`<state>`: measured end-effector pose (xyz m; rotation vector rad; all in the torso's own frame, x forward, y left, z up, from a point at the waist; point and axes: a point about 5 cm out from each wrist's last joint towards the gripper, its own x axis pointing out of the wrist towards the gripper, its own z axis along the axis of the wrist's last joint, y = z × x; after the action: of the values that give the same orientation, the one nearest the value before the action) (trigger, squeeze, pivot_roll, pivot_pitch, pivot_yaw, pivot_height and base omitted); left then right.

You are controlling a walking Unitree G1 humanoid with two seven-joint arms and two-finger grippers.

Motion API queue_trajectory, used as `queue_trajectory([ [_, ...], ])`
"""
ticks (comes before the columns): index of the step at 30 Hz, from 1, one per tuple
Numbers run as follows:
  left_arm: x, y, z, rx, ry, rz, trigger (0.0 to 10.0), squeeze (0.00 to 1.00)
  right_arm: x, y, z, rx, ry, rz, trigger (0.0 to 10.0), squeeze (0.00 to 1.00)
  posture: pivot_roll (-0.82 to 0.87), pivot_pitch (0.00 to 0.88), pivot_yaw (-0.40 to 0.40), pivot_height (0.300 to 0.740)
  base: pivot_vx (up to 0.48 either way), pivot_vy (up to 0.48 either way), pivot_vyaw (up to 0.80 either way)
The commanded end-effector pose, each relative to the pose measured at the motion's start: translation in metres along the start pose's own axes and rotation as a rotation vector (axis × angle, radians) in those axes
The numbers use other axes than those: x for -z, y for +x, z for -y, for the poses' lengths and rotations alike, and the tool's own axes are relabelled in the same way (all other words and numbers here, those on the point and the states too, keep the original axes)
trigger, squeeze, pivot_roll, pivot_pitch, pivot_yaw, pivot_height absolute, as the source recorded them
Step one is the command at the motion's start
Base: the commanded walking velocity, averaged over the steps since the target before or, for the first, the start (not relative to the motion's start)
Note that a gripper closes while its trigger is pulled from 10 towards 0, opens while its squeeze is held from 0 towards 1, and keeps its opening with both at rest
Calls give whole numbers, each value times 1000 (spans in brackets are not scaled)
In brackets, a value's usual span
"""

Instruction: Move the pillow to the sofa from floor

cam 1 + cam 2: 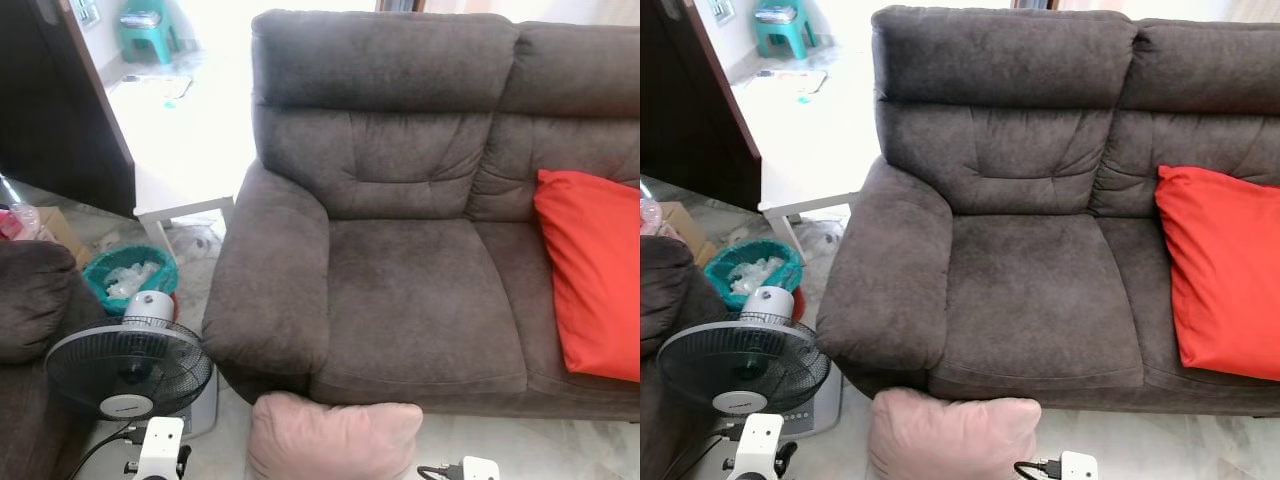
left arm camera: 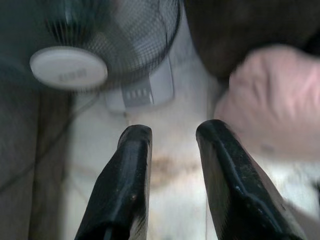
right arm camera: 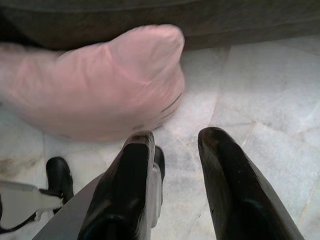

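Note:
A pale pink pillow (image 1: 335, 438) lies on the marble floor against the front of the dark brown sofa (image 1: 400, 290), just below its left seat. My left gripper (image 2: 172, 132) is open above the bare floor, with the pillow (image 2: 275, 95) off to one side of its fingers. My right gripper (image 3: 175, 137) is also open with nothing between its fingers, a short way from the pillow's (image 3: 100, 80) corner. The white wrists of both arms (image 1: 160, 445) (image 1: 478, 468) show at the lower edge of the head views, one on each side of the pillow.
A red pillow (image 1: 592, 270) leans on the sofa's right seat. A black standing fan (image 1: 128, 368) stands at the left, close to the sofa's armrest. Behind it are a teal basket (image 1: 128, 272), a white table (image 1: 185, 208) and another brown seat (image 1: 30, 300).

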<state>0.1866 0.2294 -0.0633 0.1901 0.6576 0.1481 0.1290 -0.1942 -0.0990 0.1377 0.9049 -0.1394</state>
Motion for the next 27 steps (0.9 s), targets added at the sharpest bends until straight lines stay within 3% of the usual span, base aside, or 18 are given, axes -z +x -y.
queue_trajectory([
  [1,1,-3,-2,-28,-30,40,10000,0,0,-1,3,16,14,13,10000,0,48,32,-25,740,0,0,0],
  [4,-4,-4,-2,-32,-21,100,10000,0,-1,-1,3,14,13,21,10000,0,52,33,-25,740,0,0,0],
  [5,-51,11,1,-8,-50,258,10000,0,-1,-1,3,11,10,27,10000,0,51,33,-24,740,0,0,0],
  [6,-51,11,1,-8,-50,258,10000,0,-1,-1,3,11,10,27,10000,0,51,33,-24,740,0,0,0],
  [8,-129,16,6,-14,-10,544,10000,0,-1,-1,3,11,14,32,10000,0,49,32,-23,740,0,0,0],
  [9,-148,13,9,-19,4,626,10000,0,-1,-1,3,12,16,34,10000,0,49,32,-23,740,0,0,0],
  [11,-162,7,10,-20,19,719,10000,0,-1,-1,3,14,19,37,10000,0,51,33,-22,740,0,0,0],
  [16,-165,-6,13,11,51,820,10000,0,-1,-1,3,14,20,36,10000,0,51,33,-20,740,0,0,0],
  [23,-151,-21,21,27,45,803,10000,0,-4,-2,4,22,28,72,10000,0,53,29,-21,740,0,0,0],
  [27,-142,-28,24,34,43,786,10000,0,-13,-5,5,27,23,187,10000,0,56,28,-24,740,0,0,0],
])
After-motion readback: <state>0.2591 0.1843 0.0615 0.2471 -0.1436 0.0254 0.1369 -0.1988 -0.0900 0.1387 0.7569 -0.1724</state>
